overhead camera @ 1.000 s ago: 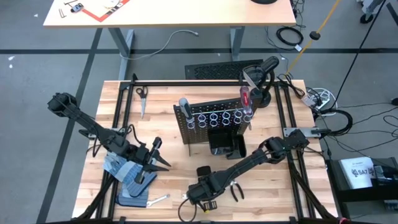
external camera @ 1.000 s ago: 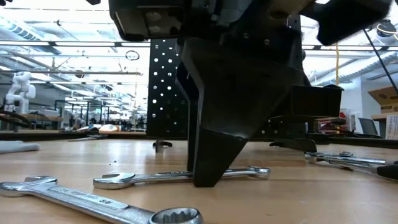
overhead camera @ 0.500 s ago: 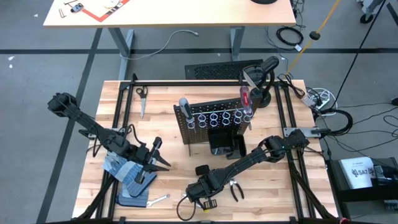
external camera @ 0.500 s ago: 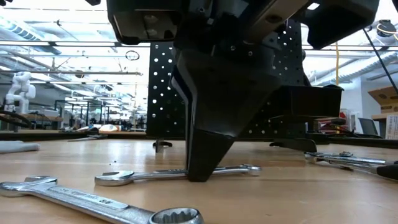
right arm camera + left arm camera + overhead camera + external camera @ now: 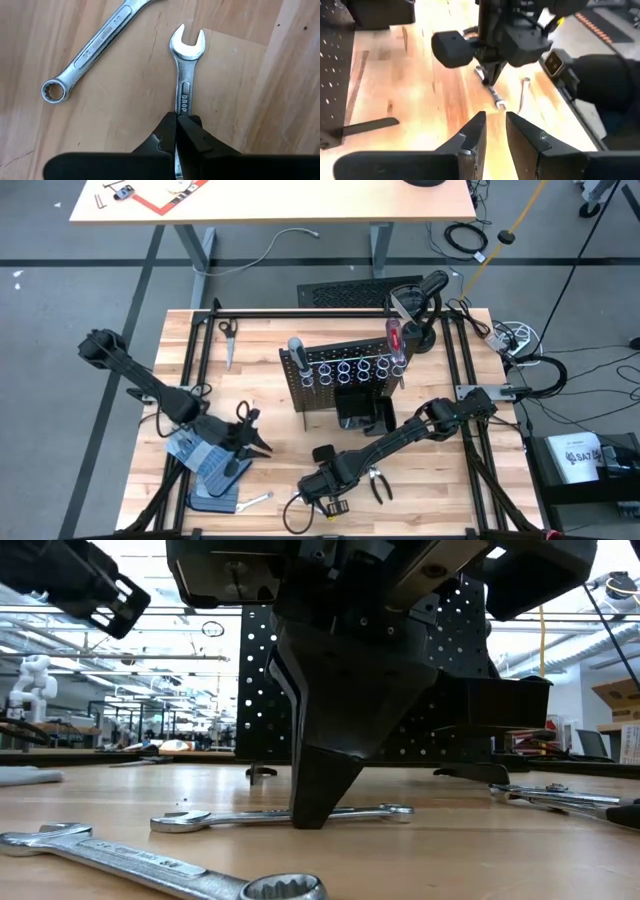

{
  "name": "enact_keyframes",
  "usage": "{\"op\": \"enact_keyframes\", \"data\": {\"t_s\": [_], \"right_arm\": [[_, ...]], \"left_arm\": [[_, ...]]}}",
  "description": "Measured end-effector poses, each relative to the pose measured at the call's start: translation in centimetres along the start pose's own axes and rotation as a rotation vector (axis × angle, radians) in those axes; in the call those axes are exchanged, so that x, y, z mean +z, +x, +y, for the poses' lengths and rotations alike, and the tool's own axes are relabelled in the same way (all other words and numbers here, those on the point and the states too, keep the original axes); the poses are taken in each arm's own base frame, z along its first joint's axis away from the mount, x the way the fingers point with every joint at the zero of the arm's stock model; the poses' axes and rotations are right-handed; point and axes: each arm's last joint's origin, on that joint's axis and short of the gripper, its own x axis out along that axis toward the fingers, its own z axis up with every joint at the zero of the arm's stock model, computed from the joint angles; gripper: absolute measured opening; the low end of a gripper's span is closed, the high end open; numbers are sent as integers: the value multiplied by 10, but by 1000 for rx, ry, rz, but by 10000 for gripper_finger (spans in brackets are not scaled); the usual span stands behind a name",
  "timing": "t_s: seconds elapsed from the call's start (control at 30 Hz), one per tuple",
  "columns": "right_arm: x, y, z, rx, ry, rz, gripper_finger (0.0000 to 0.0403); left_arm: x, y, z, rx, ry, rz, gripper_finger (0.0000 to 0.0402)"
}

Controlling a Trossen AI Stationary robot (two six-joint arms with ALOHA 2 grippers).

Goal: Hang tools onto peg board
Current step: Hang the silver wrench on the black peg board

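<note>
Right claw (image 5: 177, 131) sits low on the wooden desk (image 5: 270, 395) near its front edge, and we see its two dark fingers pressed together around the shank of a small silver open-end wrench (image 5: 186, 70), which lies flat on the wood with its forked head pointing away from the claw. Just beside it lies a second, longer silver wrench (image 5: 90, 50) with a ring end, apart from the first and untouched. We find the left claw (image 5: 494, 134) hovering over the desk's left part, near the blue-grey gloves (image 5: 203, 462); its fingers stand only narrowly apart and grip nothing. Behind both, at mid-desk, the peg board (image 5: 345, 372) stands upright, a grey-handled screwdriver (image 5: 297, 350) and a red-handled screwdriver (image 5: 394, 336) already in its rings.
</note>
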Motion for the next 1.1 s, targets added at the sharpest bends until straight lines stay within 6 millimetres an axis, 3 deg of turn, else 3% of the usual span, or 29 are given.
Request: {"op": "enact_keyframes", "data": {"t_s": [0.4,0.63,0.97,1.1], "right_arm": [[23,-31,3,-25,-36,-93,1],[26,-43,5,-40,-42,-107,1],[30,-45,10,6,-19,-149,2],[33,-40,16,-8,-56,-189,38]], "left_arm": [[-23,35,2,79,69,122,82],[-32,50,2,84,97,141,82],[-40,65,2,37,82,153,82],[-42,67,6,54,73,164,82]]}}
